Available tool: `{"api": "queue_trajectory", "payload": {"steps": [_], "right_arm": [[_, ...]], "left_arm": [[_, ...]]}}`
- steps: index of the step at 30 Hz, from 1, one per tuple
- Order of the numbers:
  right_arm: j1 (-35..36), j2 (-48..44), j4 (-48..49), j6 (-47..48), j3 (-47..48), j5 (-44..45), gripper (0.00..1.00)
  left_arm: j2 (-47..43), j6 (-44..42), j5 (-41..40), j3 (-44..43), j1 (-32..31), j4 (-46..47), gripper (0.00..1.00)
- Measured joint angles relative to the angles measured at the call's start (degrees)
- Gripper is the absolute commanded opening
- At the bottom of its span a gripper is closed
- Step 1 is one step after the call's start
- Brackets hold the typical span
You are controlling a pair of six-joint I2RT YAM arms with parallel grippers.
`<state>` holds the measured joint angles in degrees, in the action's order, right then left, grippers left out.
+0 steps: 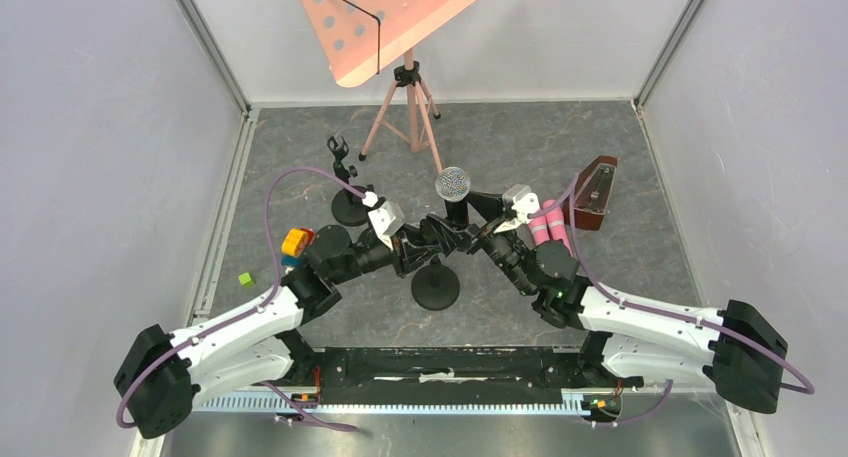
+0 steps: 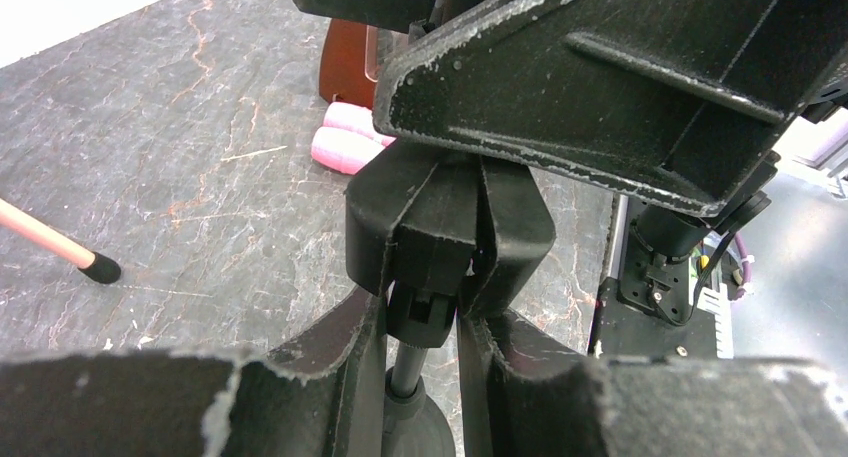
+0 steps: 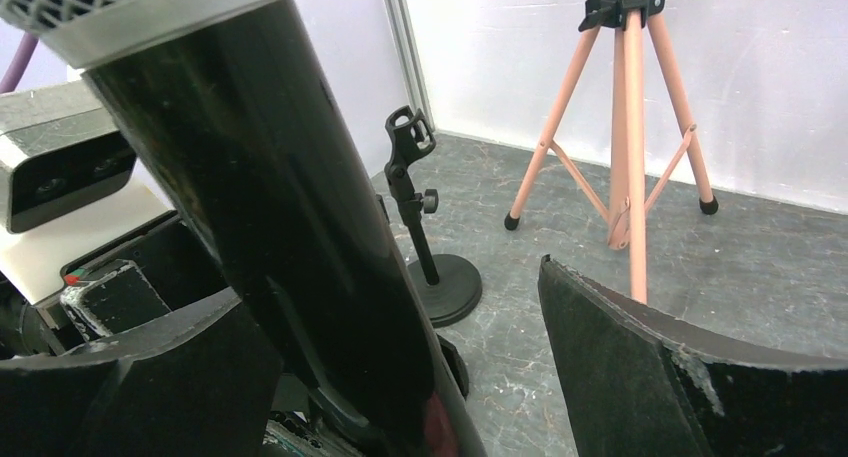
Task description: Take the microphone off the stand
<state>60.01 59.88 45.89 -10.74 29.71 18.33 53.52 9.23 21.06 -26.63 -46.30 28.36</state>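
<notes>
Gleaming black before the right wrist camera, the microphone (image 3: 270, 227) sits in the clip of its stand (image 2: 450, 227) at mid-table. Around its body the right gripper (image 3: 390, 287) is spread wide, one finger touching it and the other apart. Below the clip, the left gripper (image 2: 420, 327) is clenched on the stand's neck. Behind them are a second stand (image 1: 345, 182) and a pink music stand (image 1: 410, 107).

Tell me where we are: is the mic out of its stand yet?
Not yet. Done: the left gripper looks closed on the stand neck, bracing it. In hand: the right gripper straddles the microphone body, jaws wide and not clamped. Left: close on the body and lift it out of the clip, where it appears seated.
</notes>
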Motion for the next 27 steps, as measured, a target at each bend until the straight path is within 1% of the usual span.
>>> {"api": "queue_trajectory", "payload": {"steps": [17, 27], "right_arm": [[0.00, 2.27, 2.99, 1.57, -0.46, -0.55, 0.96], [0.00, 3.08, 6.67, 2.05, -3.26, -1.33, 0.96]], "left_arm": [[1.25, 0.00, -1.77, 0.85, -0.44, 1.51, 0.02], [1.99, -0.02, -2.16, 2.82, -0.81, 3.48, 0.02]]}}
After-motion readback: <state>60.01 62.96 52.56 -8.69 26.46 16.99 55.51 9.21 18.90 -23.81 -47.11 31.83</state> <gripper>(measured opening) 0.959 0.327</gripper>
